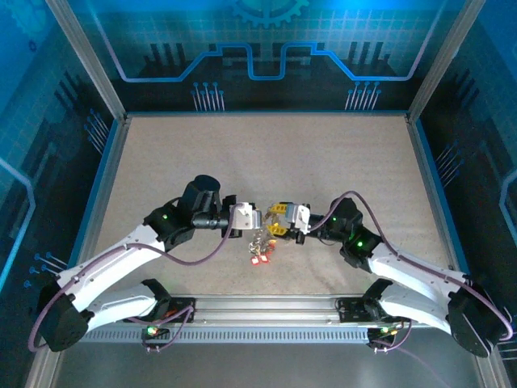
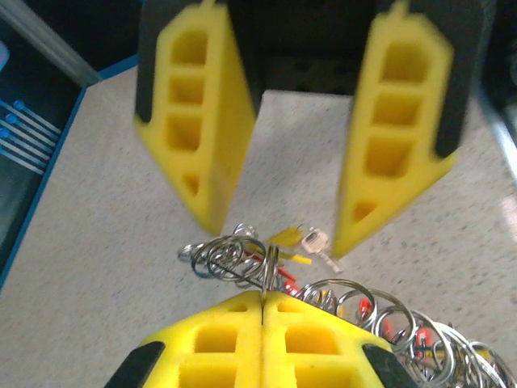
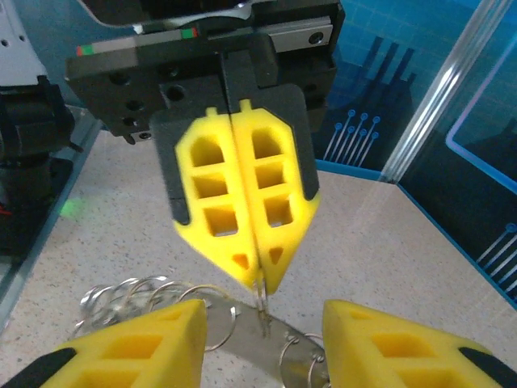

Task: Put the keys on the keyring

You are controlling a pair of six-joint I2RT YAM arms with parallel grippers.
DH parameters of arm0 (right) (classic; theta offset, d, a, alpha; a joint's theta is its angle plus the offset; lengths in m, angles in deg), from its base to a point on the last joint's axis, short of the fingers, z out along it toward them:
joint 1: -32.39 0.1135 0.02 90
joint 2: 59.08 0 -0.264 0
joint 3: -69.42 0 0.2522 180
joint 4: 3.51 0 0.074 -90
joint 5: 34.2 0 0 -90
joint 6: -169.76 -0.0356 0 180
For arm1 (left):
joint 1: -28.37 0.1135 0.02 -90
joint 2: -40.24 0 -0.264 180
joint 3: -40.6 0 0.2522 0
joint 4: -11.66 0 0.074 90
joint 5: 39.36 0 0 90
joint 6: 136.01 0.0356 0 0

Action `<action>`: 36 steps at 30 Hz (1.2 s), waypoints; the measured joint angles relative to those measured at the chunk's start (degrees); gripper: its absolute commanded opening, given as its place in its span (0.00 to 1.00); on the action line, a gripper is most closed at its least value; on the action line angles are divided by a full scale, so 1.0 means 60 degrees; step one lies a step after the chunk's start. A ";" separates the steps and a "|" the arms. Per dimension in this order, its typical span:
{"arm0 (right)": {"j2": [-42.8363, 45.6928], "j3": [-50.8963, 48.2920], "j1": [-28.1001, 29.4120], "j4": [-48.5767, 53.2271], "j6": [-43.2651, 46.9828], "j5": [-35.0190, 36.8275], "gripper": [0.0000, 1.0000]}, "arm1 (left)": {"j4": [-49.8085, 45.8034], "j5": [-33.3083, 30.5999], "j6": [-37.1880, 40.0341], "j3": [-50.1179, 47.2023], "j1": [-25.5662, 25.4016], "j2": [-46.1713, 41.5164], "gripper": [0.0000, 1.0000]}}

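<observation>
The left end effector (image 3: 258, 284) is clenched on a thin wire ring (image 2: 266, 271). The right end effector (image 2: 277, 236) is released near the keys (image 2: 313, 240) above the counter (image 2: 97, 242).

Flat dark-grey metal keyring (image 3: 246, 339) carries several thin wire loops (image 3: 212, 323). Small silvery keys with red and yellow heads (image 1: 261, 257) are bunched just below.

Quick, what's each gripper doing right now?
Left gripper: closed, pinching a thin metal ring.
Right gripper: open, holding nothing.
</observation>
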 measured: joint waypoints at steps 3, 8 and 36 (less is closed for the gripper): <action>0.0211 -0.0229 0.0000 0.0015 -0.0477 0.0729 0.56 | 0.0058 -0.0627 0.0102 -0.0004 0.0000 0.0029 0.00; 0.0448 -0.0171 -0.0109 0.0936 -0.2688 0.3027 0.76 | 0.0375 -0.1337 0.0266 -0.0069 0.0142 0.0029 0.00; -0.4422 0.3625 -0.1770 1.0247 -0.7730 0.2539 0.37 | 0.2783 -0.0885 -0.1982 -0.1308 0.0761 0.0404 0.00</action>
